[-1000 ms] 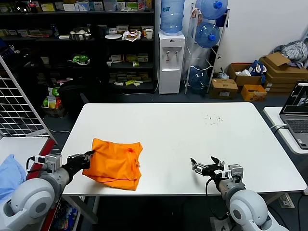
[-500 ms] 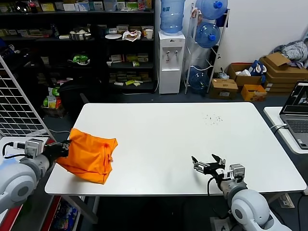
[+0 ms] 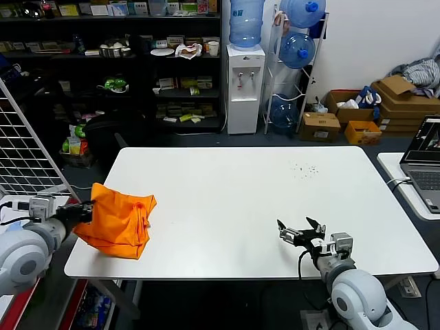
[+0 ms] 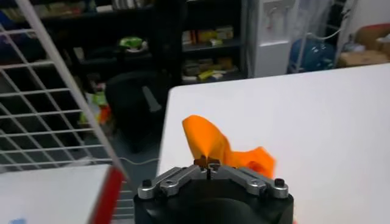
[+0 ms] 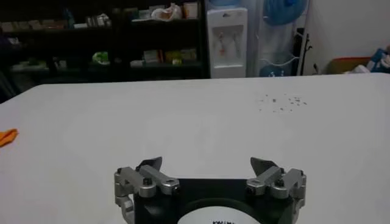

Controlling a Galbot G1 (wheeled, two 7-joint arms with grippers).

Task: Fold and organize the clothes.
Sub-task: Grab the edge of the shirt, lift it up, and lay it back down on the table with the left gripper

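Observation:
The orange T-shirt is bunched at the table's front left corner, part of it hanging over the left edge. My left gripper is shut on the shirt's edge just off the table's left side; the left wrist view shows its jaws closed on a peak of orange cloth. My right gripper is open and empty, low over the table near the front right edge. In the right wrist view a sliver of the shirt shows far off. Dark lettering shows on the white disc at that gripper's base.
The white table carries a few dark specks at the back right. A wire rack and a low white surface stand to the left. A laptop sits on a side table at right. Shelves and a water dispenser stand behind.
My left gripper has dragged the shirt left from the table's front-left area to the left edge, bunching it. The right gripper has barely moved.

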